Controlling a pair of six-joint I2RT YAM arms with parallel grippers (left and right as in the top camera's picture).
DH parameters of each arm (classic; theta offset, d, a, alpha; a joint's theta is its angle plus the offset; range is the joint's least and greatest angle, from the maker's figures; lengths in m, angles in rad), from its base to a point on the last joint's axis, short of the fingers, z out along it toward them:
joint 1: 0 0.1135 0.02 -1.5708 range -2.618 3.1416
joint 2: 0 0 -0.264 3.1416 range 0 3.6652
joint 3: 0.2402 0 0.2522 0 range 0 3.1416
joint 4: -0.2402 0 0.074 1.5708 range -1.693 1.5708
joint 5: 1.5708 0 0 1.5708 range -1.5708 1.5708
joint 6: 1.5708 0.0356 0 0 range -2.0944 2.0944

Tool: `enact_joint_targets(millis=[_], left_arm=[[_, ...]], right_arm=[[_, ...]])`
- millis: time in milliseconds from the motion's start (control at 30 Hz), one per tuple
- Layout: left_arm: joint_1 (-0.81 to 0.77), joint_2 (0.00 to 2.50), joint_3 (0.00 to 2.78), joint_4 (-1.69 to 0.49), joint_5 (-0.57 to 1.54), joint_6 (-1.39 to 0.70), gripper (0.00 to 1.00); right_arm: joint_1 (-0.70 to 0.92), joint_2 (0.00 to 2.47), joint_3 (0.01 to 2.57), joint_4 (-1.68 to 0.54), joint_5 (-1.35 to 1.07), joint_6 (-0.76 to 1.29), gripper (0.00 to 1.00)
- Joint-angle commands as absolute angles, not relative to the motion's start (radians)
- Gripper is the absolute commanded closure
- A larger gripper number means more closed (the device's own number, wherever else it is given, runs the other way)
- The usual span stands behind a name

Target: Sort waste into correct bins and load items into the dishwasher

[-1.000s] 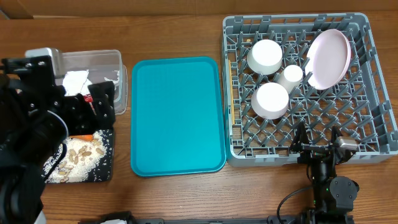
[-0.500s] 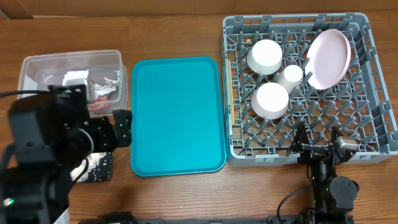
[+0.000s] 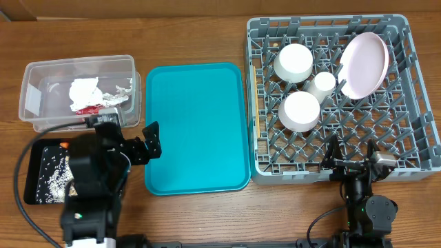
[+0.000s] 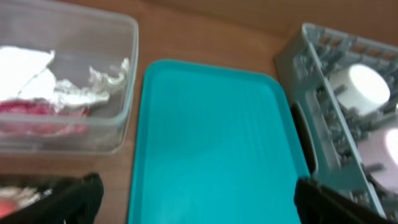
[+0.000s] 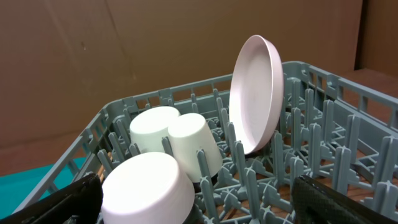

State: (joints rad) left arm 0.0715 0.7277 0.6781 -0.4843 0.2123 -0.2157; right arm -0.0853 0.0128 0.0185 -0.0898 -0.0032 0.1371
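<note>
The clear tub [image 3: 34, 93] holds the white napkin [image 3: 85, 89] and the red-and-silver wrapper [image 3: 93, 109]. In front of it, the black tray [image 3: 29, 186] carries rice scraps [image 3: 52, 178] and the orange carrot [image 3: 64, 145]. My left gripper [image 3: 129, 132] hangs open and empty over the left edge of the teal tray [image 3: 196, 127]. The grey dishwasher rack [image 3: 420, 158] holds the pink plate [image 3: 365, 65] on edge, two bowls [image 3: 295, 62] [image 3: 300, 111] upside down, and the cup [image 3: 322, 84]. My right gripper [image 3: 351, 155] stands open and empty at the rack's front wall.
The teal tray [image 4: 211, 143] is bare and lies between the tub [image 4: 124, 74] and the rack [image 4: 317, 81]. The right wrist view looks into the rack at the plate [image 5: 255, 93], the cup [image 5: 194, 149] and the nearest bowl [image 5: 148, 183].
My left arm has drawn back from over the tub toward the table's front, uncovering it but still hiding part of the black tray. Its gripper stays open. The right arm has not moved.
</note>
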Motion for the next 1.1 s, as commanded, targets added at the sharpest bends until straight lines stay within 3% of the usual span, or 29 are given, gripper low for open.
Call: enact_joint_targets(millis=[0,200,467,767,1067], left_arm=[[0.067,0.647,0.502,-0.312,0.215,-0.303,0.0],[0.065,0.535,0.238,-0.001,0.215,-0.316,0.0],[0.065,0.453,0.082,0.141,0.183,-0.315,0.0],[0.064,0.369,0.005,0.157,0.118,-0.31,0.0],[0.044,0.299,0.005,0.051,0.111,-0.118,0.0]], right_arm=[[-0.089,0.003,0.008,-0.084,-0.01,0.133,0.0],[-0.089,0.003,0.008,-0.084,-0.01,0.133,0.0],[-0.089,0.003,0.008,-0.084,-0.01,0.133,0.0],[-0.089,0.003,0.008,-0.084,-0.01,0.133,0.0],[-0.089,0.003,0.008,-0.084,-0.01,0.133,0.0]])
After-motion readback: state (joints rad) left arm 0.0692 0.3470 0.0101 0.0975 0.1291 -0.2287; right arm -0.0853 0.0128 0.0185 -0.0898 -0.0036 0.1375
